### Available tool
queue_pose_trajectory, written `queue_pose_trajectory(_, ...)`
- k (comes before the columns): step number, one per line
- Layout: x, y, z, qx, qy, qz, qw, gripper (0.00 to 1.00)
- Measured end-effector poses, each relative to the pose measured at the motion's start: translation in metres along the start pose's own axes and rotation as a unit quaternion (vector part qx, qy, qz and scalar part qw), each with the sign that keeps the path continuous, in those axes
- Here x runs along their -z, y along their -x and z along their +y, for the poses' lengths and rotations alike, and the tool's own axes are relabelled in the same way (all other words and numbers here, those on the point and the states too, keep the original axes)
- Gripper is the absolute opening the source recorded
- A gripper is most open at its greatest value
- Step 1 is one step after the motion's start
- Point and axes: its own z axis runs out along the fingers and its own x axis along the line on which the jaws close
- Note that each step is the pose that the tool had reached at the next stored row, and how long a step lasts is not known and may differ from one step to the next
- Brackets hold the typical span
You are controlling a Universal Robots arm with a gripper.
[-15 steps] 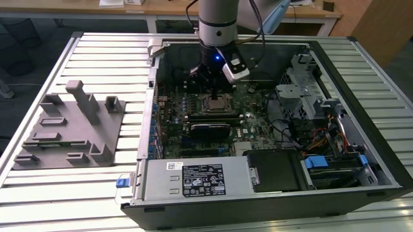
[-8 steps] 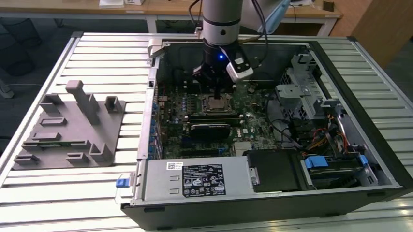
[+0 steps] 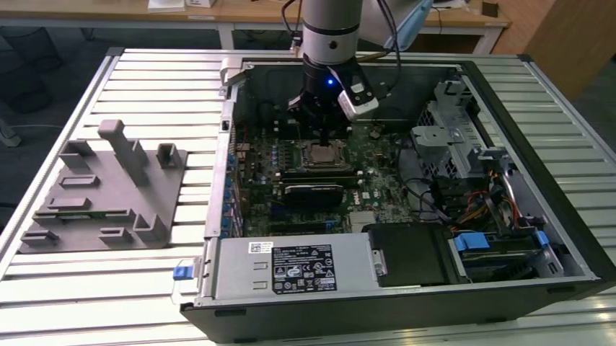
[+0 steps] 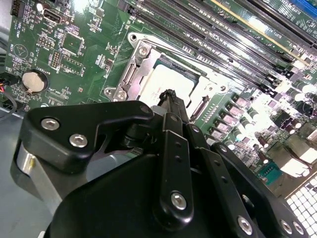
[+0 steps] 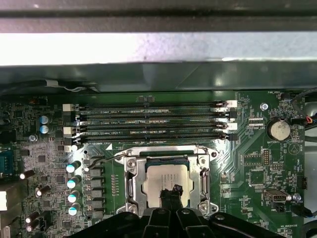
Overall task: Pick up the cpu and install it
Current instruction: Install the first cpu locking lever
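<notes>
Gripper: my gripper (image 5: 171, 191) points straight down inside the open computer case (image 3: 288, 272). Its fingers (image 4: 171, 105) are drawn close together, with nothing visibly held between them.
Cpu: the cpu (image 5: 161, 178) lies flat directly beneath my gripper, seated inside the socket frame (image 5: 131, 179).
Contact: the tips sit on or just above its silvery top; I cannot tell which.
Offset: the tips are over about the cpu's centre.
Axis: the cpu is square, with its edges parallel to the frame.
Surroundings: the green motherboard (image 5: 252, 163) spreads around the socket. A grey fixture (image 3: 106, 194) stands on the tabletop (image 3: 106, 295), well apart, at the exterior view's left.
</notes>
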Motion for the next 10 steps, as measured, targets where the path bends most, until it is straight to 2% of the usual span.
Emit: queue_pose_trajectory(10,0.0003,-0.0007,-0.0001,0.000,-0.0001,0.0001,1.0000,0.11)
